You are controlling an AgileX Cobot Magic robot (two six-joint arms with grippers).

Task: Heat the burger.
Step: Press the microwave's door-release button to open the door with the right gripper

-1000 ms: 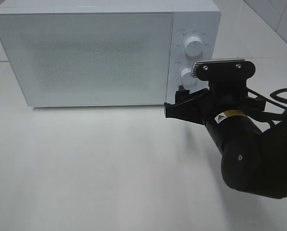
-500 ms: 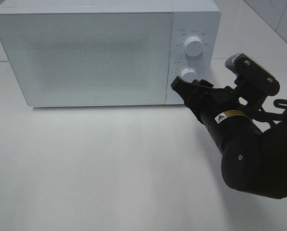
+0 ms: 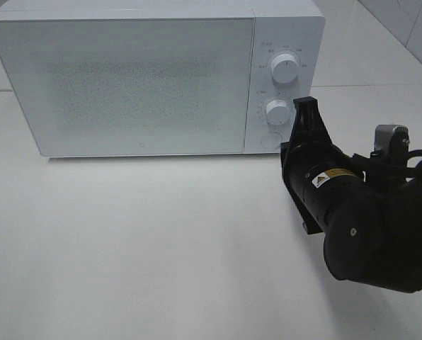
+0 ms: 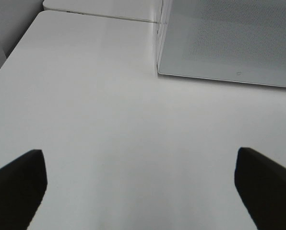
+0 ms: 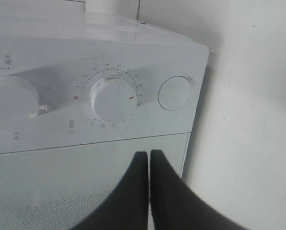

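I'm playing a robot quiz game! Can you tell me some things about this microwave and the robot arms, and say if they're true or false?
1. The microwave door is closed. True.
2. The right gripper is wide open. False: it is shut.
3. The microwave has two round knobs, an upper knob and a lower knob. True.
4. The left gripper holds a cup. False: it is open and empty over the table.
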